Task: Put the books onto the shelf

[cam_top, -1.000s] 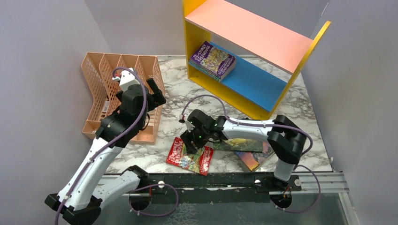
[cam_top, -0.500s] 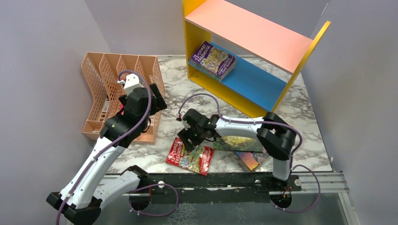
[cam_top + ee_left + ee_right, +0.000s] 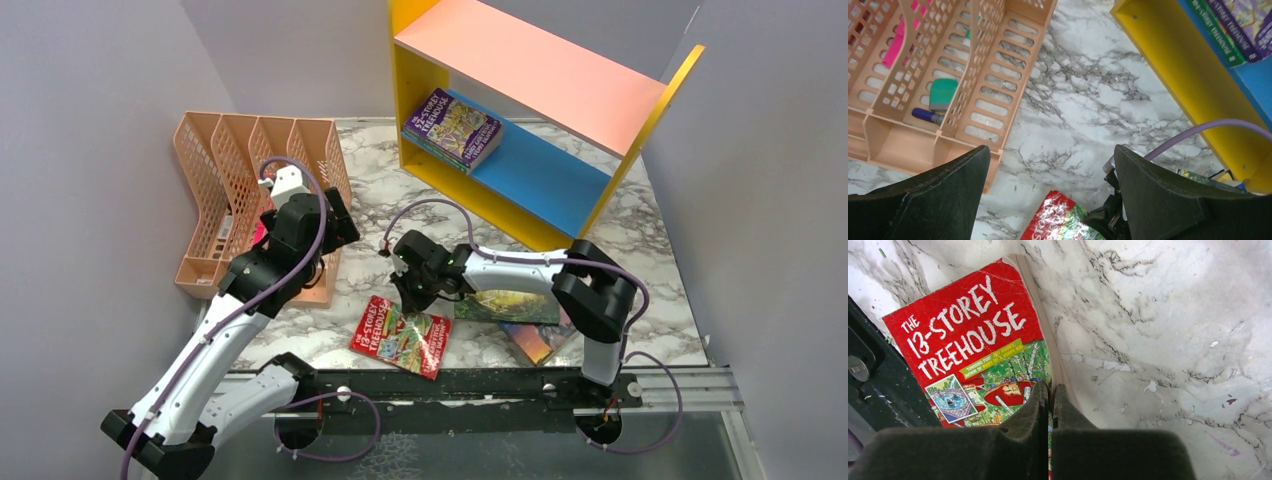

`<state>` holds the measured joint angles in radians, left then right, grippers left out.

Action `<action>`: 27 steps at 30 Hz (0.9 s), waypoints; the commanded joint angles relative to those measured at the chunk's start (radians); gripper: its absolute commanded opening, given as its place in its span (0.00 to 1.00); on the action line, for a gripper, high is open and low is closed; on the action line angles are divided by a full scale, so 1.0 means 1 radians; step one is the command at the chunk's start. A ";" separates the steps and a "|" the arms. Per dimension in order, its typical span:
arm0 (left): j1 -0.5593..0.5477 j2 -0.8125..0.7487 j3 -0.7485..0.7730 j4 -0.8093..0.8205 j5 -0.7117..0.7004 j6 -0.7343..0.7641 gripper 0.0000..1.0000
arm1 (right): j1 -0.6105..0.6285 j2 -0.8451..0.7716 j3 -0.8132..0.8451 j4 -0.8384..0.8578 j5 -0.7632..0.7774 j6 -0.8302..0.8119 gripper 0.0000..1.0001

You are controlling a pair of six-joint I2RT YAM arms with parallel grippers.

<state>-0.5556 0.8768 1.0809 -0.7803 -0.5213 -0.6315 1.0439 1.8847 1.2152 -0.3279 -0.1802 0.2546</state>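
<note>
The location is a robotics laboratory test cell: plain grey partition walls [image 3: 90, 120] enclose a white marble-patterned tabletop [image 3: 400, 190], and two white-and-black jointed robot arms [image 3: 215, 340] [image 3: 520, 268] are bolted to a black metal rail [image 3: 450, 385] at its near edge.

Plain grey walls [image 3: 90, 120] close in a white marble-patterned tabletop [image 3: 375, 185] — evenly lit.

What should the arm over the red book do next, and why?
Probably lift a little. The right gripper looks shut on the page edge of the red Treehouse book, which lies on the table near its front edge. Raising it slightly would show whether the thin pinch holds before it is carried to the shelf.
</note>
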 commanded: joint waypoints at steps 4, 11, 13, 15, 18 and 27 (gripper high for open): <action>0.003 -0.047 -0.118 0.006 0.118 -0.096 0.94 | 0.011 -0.114 -0.064 0.069 0.110 0.091 0.01; 0.003 -0.056 -0.187 0.092 0.215 -0.142 0.93 | -0.041 -0.315 -0.175 0.191 0.124 0.233 0.01; 0.003 -0.061 -0.203 0.109 0.237 -0.149 0.94 | -0.064 -0.354 -0.198 0.204 0.110 0.268 0.01; 0.003 -0.070 -0.225 0.135 0.265 -0.154 0.94 | -0.083 -0.394 -0.219 0.213 0.108 0.299 0.01; 0.003 -0.086 -0.267 0.173 0.314 -0.166 0.96 | -0.122 -0.460 -0.258 0.237 0.104 0.353 0.01; 0.003 -0.170 -0.397 0.347 0.366 -0.083 0.99 | -0.207 -0.673 -0.351 0.319 0.093 0.477 0.01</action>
<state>-0.5556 0.7616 0.7296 -0.5694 -0.2031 -0.7784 0.8463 1.3029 0.8669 -0.1184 -0.0883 0.6479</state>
